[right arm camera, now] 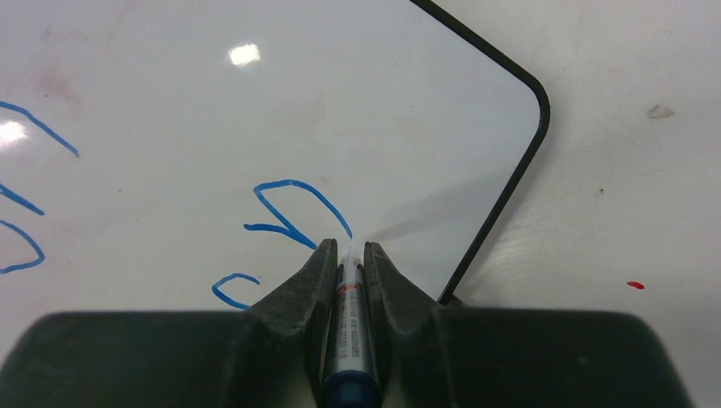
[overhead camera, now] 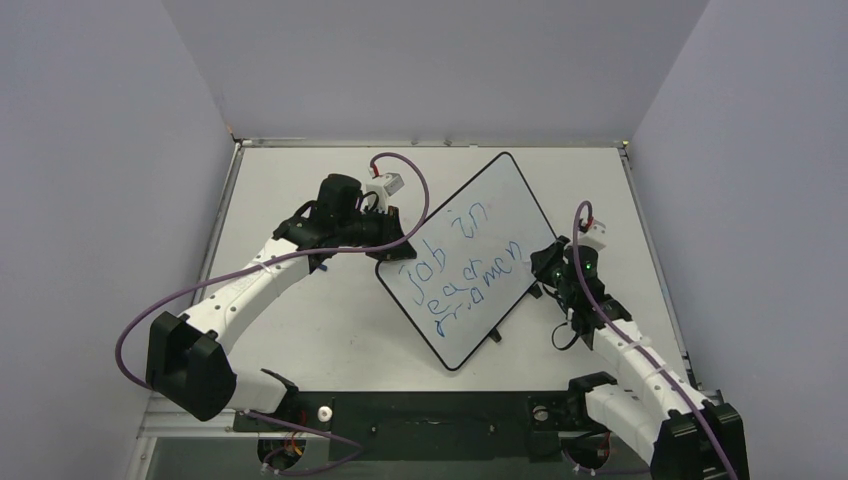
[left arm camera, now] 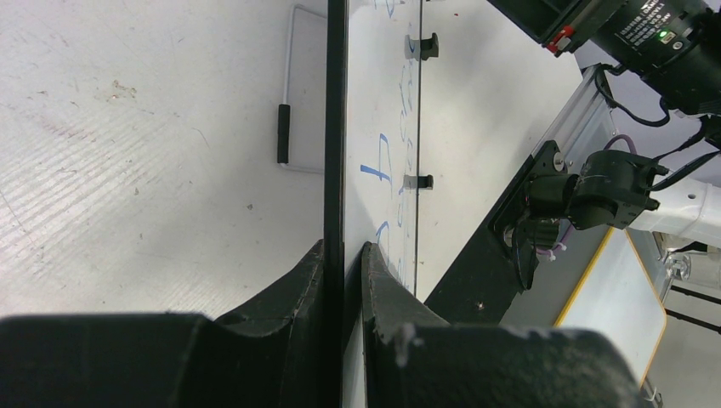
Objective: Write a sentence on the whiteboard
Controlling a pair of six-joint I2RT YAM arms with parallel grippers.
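Observation:
The whiteboard lies turned diagonally in the middle of the table, with blue handwritten lines of the sentence on it. My left gripper is shut on the board's left edge; the left wrist view shows the black border clamped between the jaws. My right gripper is at the board's right edge, shut on a blue marker. Its tip touches the board surface just right of a fresh blue stroke, near the board's rounded corner.
Grey walls enclose the white tabletop on three sides. A metal rail runs along the table's right edge. Small black feet stick out at the board's near edge. A purple cable loops off the left arm.

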